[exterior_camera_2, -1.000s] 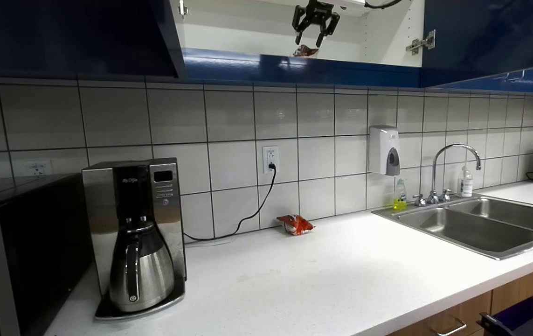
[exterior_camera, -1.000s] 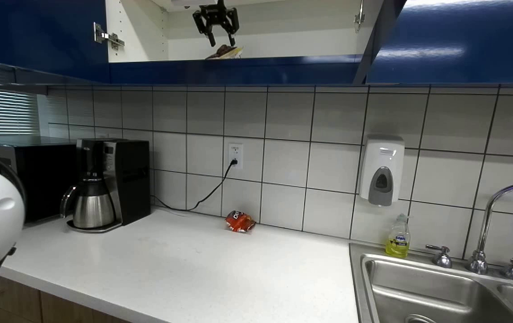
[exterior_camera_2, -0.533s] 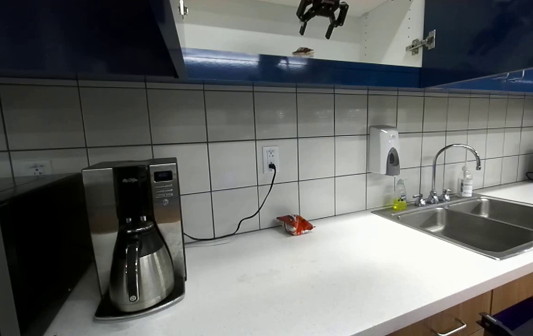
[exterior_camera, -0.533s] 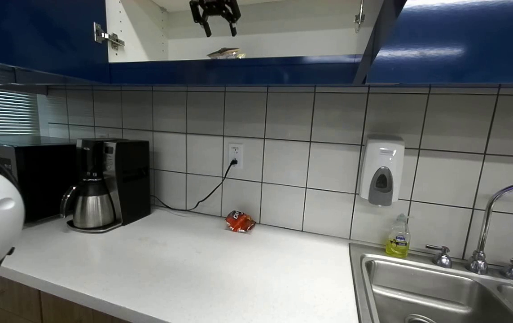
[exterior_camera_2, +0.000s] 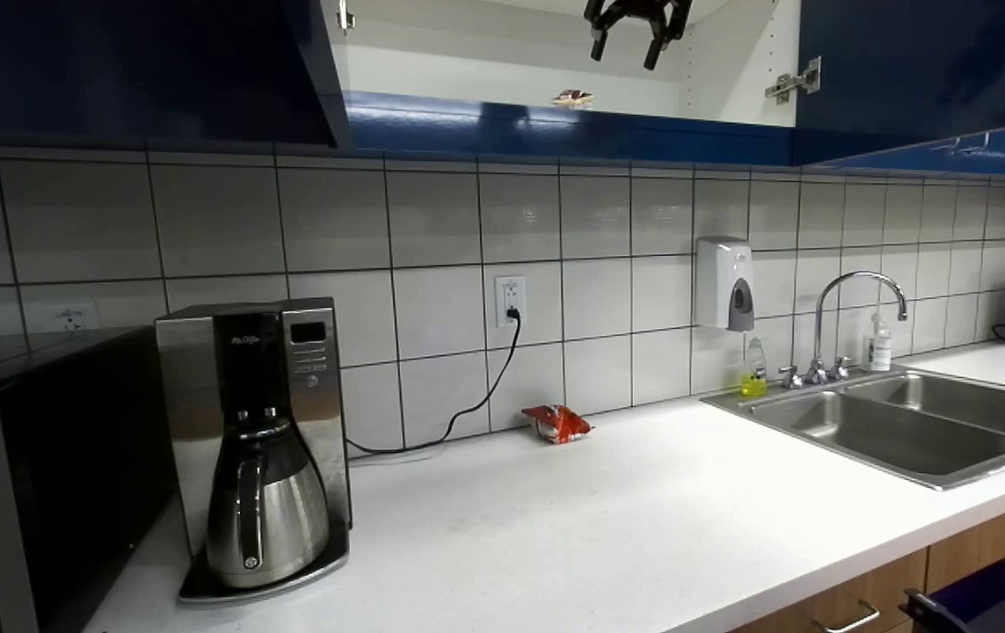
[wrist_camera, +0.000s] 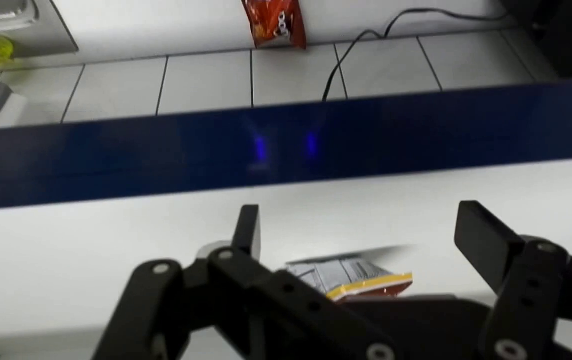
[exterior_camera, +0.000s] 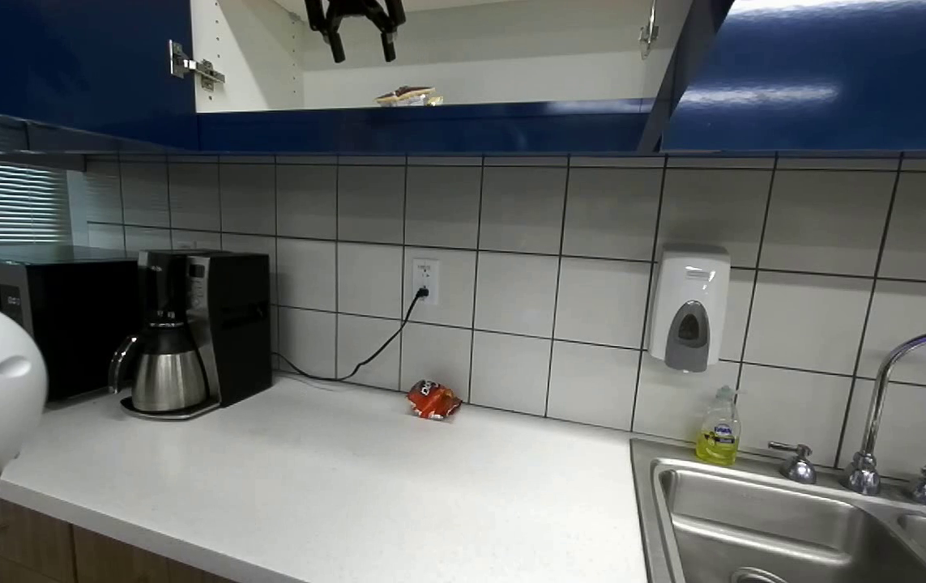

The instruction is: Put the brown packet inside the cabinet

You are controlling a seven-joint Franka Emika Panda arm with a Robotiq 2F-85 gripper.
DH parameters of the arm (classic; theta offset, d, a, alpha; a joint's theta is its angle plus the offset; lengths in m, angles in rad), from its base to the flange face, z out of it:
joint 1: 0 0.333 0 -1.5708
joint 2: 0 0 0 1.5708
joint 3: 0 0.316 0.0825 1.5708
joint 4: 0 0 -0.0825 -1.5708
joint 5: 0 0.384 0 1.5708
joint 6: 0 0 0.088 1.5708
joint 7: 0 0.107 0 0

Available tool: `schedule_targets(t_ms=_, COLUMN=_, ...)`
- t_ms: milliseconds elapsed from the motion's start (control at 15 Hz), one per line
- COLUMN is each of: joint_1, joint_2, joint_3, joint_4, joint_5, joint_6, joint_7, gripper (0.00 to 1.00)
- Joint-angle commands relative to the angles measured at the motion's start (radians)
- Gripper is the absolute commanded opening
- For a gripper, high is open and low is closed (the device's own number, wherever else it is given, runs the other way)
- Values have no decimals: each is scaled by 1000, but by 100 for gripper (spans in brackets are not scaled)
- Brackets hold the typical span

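Brown packet [exterior_camera: 410, 96] lies inside the cabinet [exterior_camera: 527, 73], on its white floor behind the blue front edge [exterior_camera: 430, 129], which hides the packet's base in both exterior views. Higher up, clear of the packet, hangs the gripper [exterior_camera: 364, 55], its fingers [wrist_camera: 246, 225] spread wide and holding nothing. In the wrist view a grey printed panel and a yellow stripe show on the packet, part of it hidden behind the gripper. On the counter [exterior_camera: 430, 486], a red packet [exterior_camera: 433, 401] sits near the wall [exterior_camera: 515, 291], between the coffee maker [exterior_camera: 240, 324] and the sink [exterior_camera: 647, 502].
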Motion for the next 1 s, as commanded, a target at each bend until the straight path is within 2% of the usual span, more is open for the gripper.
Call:
schedule_targets(t_ms=0, joint_1=-7, joint_2=-134, joint_3=15, joint_4=-125, joint_5=-1, joint_6=-121, joint_7=-25, gripper=100)
schedule_targets(t_ms=333, joint_1=-2, joint_2=-247, joint_3=18, joint_4=-274, joint_5=-1, joint_6=-202, joint_7=-49, gripper=100)
schedule_targets(t_ms=933, joint_1=25, joint_2=-381, joint_3=21, joint_4=-592, joint_5=-3, joint_6=-149, joint_7=-129, gripper=100)
